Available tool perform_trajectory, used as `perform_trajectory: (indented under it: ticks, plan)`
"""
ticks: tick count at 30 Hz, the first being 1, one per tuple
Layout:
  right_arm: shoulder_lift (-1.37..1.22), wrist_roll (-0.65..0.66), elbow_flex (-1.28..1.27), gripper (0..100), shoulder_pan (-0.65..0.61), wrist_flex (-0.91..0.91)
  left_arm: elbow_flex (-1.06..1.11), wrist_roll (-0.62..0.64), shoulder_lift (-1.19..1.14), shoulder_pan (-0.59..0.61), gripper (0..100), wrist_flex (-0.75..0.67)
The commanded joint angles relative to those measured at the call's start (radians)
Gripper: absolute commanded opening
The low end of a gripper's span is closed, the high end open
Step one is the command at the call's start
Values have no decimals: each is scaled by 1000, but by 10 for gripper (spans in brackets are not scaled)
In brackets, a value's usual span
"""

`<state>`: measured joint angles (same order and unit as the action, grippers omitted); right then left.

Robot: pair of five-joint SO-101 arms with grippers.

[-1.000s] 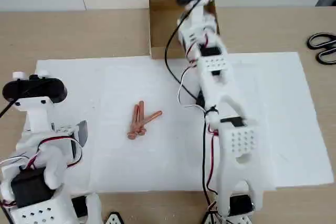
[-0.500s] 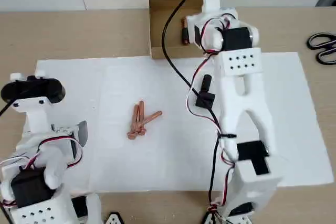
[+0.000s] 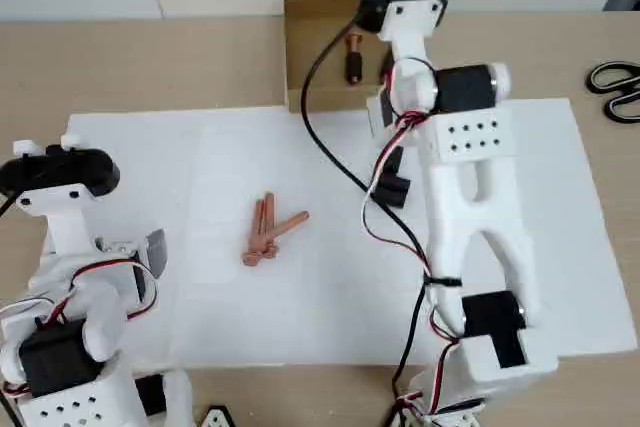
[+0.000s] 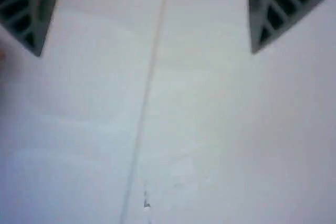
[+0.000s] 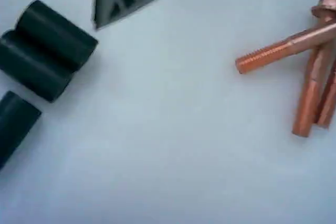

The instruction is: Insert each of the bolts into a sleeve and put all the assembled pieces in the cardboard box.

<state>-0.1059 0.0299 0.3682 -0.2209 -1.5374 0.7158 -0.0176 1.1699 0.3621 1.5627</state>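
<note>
On the wooden table (image 3: 150, 57), loose copper bolts (image 3: 268, 230) lie well apart from the brown cardboard box (image 3: 296, 52), which holds two black-sleeved bolts (image 3: 353, 57). The left end effector (image 4: 146, 51) is spread wide and empty; I cannot tell how the right end effector (image 3: 383, 115) stands.

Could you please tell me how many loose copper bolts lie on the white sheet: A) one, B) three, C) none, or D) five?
B: three copper bolts lie bunched together on the white sheet, two nearly parallel and one angled away.
</note>
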Motion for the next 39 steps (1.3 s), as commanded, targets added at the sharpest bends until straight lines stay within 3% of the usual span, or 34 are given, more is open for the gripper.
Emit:
perform_trajectory:
  ticks: [1,5,12,27,39]
  plan:
    - [-82,-11,-48,164,4,87,-48,8,9,-2,243,5]
    - [-223,-14,-43,164,8,130,-48,8,9,-2,243,5]
    - [-337,-163,-43,162,22,252,-48,8,9,-2,243,5]
    - [-466,-166,-43,162,71,404,-48,8,9,-2,243,5]
    - [-532,-166,-43,162,71,407,-48,8,9,-2,243,5]
